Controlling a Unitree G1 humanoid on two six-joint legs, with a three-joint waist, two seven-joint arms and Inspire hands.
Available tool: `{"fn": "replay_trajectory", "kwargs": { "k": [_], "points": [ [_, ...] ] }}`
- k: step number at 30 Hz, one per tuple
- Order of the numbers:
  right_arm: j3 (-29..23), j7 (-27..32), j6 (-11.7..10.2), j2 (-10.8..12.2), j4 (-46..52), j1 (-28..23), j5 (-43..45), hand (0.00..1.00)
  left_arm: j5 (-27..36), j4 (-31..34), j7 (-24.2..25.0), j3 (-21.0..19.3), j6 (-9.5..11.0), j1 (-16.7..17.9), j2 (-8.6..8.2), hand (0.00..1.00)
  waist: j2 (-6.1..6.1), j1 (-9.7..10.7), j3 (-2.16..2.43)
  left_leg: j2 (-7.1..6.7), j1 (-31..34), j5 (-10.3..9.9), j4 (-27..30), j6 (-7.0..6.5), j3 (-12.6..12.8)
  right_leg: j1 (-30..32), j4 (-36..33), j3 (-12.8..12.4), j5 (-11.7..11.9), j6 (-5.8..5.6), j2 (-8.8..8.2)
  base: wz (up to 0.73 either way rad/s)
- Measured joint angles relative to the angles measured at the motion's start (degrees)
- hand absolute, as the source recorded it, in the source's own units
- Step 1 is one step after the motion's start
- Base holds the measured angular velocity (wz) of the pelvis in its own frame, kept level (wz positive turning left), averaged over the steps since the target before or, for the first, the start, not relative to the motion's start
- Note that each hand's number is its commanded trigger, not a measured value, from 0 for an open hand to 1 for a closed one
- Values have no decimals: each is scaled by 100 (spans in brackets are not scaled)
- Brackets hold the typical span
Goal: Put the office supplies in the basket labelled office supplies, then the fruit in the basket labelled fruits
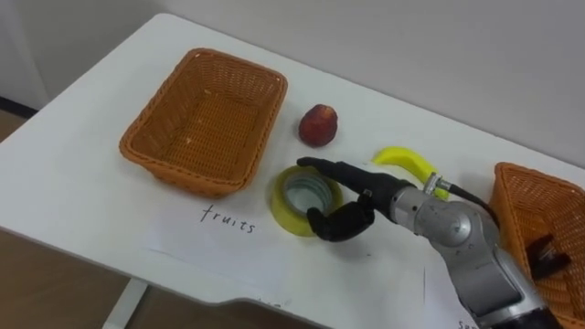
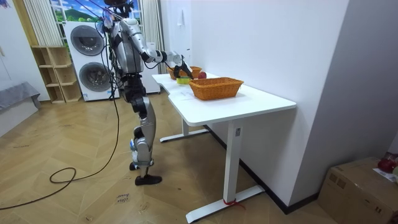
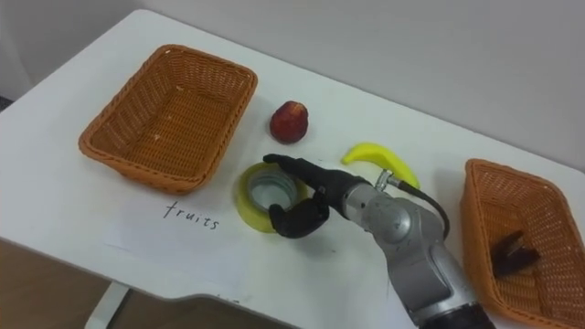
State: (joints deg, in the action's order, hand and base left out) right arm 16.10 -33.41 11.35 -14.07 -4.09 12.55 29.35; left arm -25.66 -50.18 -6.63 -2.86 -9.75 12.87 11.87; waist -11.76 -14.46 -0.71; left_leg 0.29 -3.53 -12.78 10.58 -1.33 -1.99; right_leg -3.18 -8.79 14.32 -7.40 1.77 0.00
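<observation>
Fruit and office supplies are found partly sorted on a white table [image 1: 73, 183], at whose end on the room view's left the robot is seen standing with one arm reached out over the top. An orange wicker basket [image 1: 206, 123] is set at the robot's left with nothing in it, and a sheet of paper [image 1: 210, 242] bearing handwriting is laid just in front of it. A second wicker basket [image 3: 535, 206] is set at the robot's right, and a dark object [image 3: 512, 254], not identifiable, is seen inside it. Between the two baskets three items are left on the bare table. A yellow banana [image 3: 384, 157] is lying just behind the robot's forearm. A yellow tape roll [image 3: 243, 199] is lying flat just beside the near right corner of the left basket, its near edge on the paper. A red fruit [image 3: 290, 122] is placed behind the roll, close to the left basket's right wall and apart from both roll and banana. The right hand [image 3: 329, 192] is brought in from the right onto the roll: its fingers [image 3: 292, 164] are laid across the roll's far right rim and the thumb is held open by the near outer wall, so that the roll's right side is between them, not pinched, while it is rested on the table.
</observation>
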Motion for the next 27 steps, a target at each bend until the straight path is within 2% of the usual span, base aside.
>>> {"fn": "replay_trajectory", "kwargs": {
  "k": [4,6,9,12,16,20,27],
  "points": [
    [9,-71,0,-59,16,33,-2,0,6,-55,28,-46,-20,-15,100,0,-47,-2,-9,-4,4,0,-4,0,-7,1,1,-8,0,0,-4,0],
    [19,-216,-3,-171,19,117,-3,0,18,-57,61,-100,-52,-12,111,0,-86,-8,-6,-9,19,0,-5,-1,-12,15,1,-11,0,0,-4,0],
    [64,-369,-2,-323,25,211,-3,0,19,-55,62,-145,-65,-9,111,0,-138,-12,23,-7,29,0,-7,-1,-47,17,5,-5,0,0,1,4],
    [63,-453,-4,-431,26,231,-1,0,9,-51,62,-145,-64,-10,101,0,-152,-38,28,-9,30,1,-7,-1,-57,9,6,7,0,0,-1,3],
    [63,-549,-4,-523,-6,309,19,0,15,-57,62,-154,-63,-1,129,0,-185,-47,10,-8,30,1,-8,-1,-62,6,8,76,0,0,-7,0],
    [61,-664,2,-707,-7,375,21,0,14,-56,62,-154,-59,-14,150,0,-252,-139,-24,-8,34,1,-8,-1,-69,5,10,158,0,-1,-12,0],
    [58,-964,62,-944,8,570,53,0,11,-58,74,-151,-60,-11,167,0,-253,-172,-33,-15,72,1,2,-1,-141,18,14,172,0,-1,-15,4]
  ]
}}
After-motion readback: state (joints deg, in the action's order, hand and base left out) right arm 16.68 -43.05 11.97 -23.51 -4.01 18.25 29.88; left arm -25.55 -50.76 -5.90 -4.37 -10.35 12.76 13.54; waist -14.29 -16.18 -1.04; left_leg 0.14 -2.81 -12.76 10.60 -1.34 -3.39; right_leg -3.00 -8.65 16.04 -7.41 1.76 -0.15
